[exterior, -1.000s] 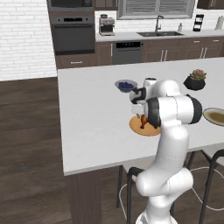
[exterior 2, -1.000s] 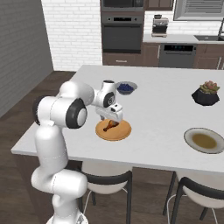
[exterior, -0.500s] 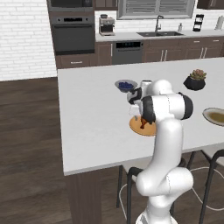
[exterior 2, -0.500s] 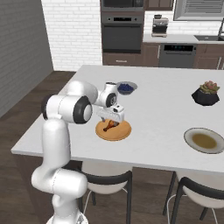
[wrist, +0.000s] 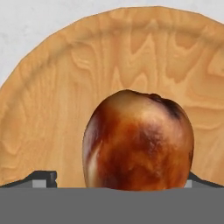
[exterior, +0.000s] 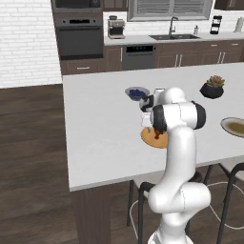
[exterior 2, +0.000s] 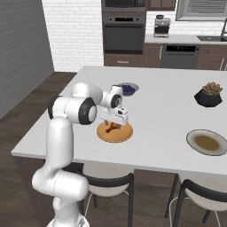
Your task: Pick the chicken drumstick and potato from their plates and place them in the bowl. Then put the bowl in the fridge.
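The gripper hangs low over the wooden plate near the front edge of the white island counter, with its jaws spread wide and nothing caught between them. In the hand view the chicken drumstick sits right in front of the camera, its fat browned end right of centre between the two finger tips, which peek up on either side at the bottom, well apart and not yet touching the meat. The drumstick lies on that wooden plate, and from the right base view its thin end seems to point off to one side. A second plate, pale-rimmed with a tan middle, lies well apart to the arm's right, beyond it a potted plant, and a small bowl of blueberries stands just behind the arm. The risk now is mostly in the closing: the fat end is round and glossy, so if the fingers shut too high on its curve it could squirt out sideways or roll across the plate. Pressing down too far could also tip or shove the light plate toward the counter edge. A grip off the centre of mass might let the bone end swing and drop during the lift.
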Robot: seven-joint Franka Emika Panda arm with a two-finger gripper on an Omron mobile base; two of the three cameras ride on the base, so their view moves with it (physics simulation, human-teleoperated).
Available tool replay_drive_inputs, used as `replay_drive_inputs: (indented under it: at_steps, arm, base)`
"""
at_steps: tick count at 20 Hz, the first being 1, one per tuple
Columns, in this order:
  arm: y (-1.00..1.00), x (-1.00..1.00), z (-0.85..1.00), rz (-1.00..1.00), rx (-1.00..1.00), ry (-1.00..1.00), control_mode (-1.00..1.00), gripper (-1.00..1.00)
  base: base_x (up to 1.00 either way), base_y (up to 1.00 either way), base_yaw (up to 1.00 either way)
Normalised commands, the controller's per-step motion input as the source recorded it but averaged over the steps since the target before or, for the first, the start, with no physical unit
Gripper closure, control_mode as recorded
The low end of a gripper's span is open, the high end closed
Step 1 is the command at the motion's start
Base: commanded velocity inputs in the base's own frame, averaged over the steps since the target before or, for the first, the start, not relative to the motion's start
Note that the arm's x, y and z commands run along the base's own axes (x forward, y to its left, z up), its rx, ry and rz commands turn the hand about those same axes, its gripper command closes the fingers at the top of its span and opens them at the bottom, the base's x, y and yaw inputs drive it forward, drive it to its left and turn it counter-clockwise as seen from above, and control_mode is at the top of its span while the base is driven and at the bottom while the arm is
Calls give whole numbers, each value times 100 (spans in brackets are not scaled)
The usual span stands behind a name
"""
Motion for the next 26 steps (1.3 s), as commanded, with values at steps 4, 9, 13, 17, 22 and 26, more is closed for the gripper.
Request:
replay_drive_inputs:
  at_steps: [4,9,13,17,22,26]
  arm:
    - [0,0,-25,0,1,2,-100,100]
    - [0,0,-17,0,0,0,-100,100]
    - [0,-15,-3,-1,0,-1,-100,100]
    - [19,-77,19,0,-7,-19,-100,100]
    - [47,-100,81,3,-18,-40,-100,100]
    - [73,-100,100,5,-15,-25,-100,100]
  base:
    - [0,0,0]
    - [0,0,0]
    - [0,0,0]
    - [0,0,0]
    - [0,0,0]
    - [0,0,0]
